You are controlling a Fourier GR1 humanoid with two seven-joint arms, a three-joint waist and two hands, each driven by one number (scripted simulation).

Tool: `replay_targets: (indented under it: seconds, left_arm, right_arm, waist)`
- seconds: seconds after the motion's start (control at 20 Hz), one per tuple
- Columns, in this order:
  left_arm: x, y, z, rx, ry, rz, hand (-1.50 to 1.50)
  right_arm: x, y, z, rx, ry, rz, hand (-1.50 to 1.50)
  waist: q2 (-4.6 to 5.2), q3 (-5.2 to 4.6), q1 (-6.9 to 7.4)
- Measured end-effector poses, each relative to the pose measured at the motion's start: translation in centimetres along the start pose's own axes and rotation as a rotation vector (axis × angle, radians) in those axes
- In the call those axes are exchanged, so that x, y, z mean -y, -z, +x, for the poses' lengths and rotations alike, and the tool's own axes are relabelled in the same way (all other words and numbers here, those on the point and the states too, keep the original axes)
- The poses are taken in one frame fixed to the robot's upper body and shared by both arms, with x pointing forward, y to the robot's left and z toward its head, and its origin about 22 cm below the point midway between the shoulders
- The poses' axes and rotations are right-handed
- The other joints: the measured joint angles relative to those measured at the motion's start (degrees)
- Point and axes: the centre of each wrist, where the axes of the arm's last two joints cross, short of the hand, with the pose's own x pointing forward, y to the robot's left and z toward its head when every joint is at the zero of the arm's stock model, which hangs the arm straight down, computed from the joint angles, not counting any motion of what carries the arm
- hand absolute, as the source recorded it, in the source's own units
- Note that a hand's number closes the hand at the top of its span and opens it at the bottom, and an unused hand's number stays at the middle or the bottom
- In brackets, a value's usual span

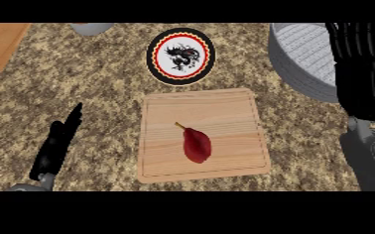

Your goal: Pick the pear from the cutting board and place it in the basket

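The granite counter [88, 79] carries everything; the cutting board [203, 135] serves here as the reference landmark. The board lies flat near the middle of the counter. Beyond and to the right of the board sits the grey basket [304, 54], its ribbed floor visible, part of its right side hidden by the right hand [359, 69]. That hand is raised over the basket's right edge, well apart from the board; whether its fingers are apart or together cannot be told from this angle. Directly beyond the board stands a round plate [181, 56] with a black rim, a red ring inside it and a dark emblem. Left of the board, the left hand [60, 141] rests with fingers straight and together, holding nothing. A grey object [92, 28] shows at the far edge, beyond and left of the board, too cropped to identify.

The pear [197, 145] — dark red, stem pointing away and to the left — lies on its side on the near half of the board, untouched.

Risks, as a judgement: the pear is tapered and lying down, so a grasp off-centre could roll it. The basket wall is raised — a low carry path could strike its rim.
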Motion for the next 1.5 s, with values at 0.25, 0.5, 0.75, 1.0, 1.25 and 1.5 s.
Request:
replay_targets:
  seconds: [0.25, 0.5, 0.75, 1.0, 1.25, 1.5]
  left_arm:
    - [2.1, 0.4, 1.5, 0.035, -0.073, -0.050, 0.00]
    - [4.1, 0.5, 2.6, 0.043, -0.145, -0.130, 0.00]
    - [2.9, -0.2, 0.8, -0.008, -0.189, -0.104, 0.00]
    - [1.7, -0.9, -0.1, -0.051, -0.222, -0.089, 0.00]
    - [1.4, -1.4, -0.4, -0.058, -0.234, -0.079, 0.00]
    - [1.3, -1.6, -0.6, -0.056, -0.232, -0.075, 0.00]
  right_arm:
    - [-6.3, -0.1, -0.6, -0.050, 0.192, 0.338, 1.50]
    - [-15.5, -2.2, 0.3, -0.033, 0.350, 0.865, -1.50]
    - [-21.8, -6.6, 0.2, -0.022, 0.279, 1.135, -1.50]
    - [-22.4, -5.1, 2.1, 0.084, -0.095, 1.167, -1.50]
    - [-21.2, -0.3, 6.1, 0.190, -0.461, 1.149, -1.50]
    - [-19.8, 4.0, 11.5, 0.231, -0.690, 1.195, -1.50]
  waist:
    - [0.91, -0.27, 4.34]
    - [1.45, -0.36, 8.84]
    - [0.27, -0.18, 5.52]
    - [-0.64, -0.12, 2.92]
    - [-0.62, -0.12, 2.01]
    - [-0.42, -0.10, 1.67]
